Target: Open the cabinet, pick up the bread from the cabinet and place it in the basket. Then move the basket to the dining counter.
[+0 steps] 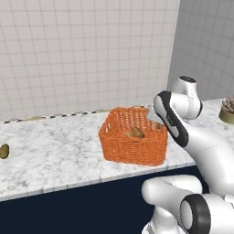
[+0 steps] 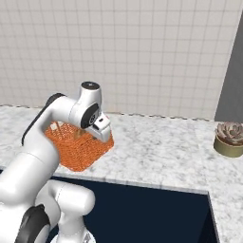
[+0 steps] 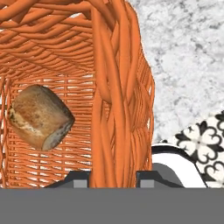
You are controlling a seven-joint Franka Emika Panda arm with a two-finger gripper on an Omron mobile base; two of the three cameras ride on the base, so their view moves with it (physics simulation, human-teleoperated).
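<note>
One gripper (image 3: 113,177) is pinched almost closed on the basket (image 1: 132,148) wall, a finger (image 3: 81,179) on each side of the rim. You can see the arm bent forward and down over the dining counter (image 1: 50,160). Inside the basket lies the bread (image 3: 40,117), at 9 o'clock in the hand view.

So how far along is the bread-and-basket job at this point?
Done: the bread lies inside the basket. In hand: the gripper is shut on the basket's wall, and the basket is held up over the front edge of a marbled counter with a dark navy front. Left: set it down and release, if this is the dining counter, which I cannot confirm.
</note>
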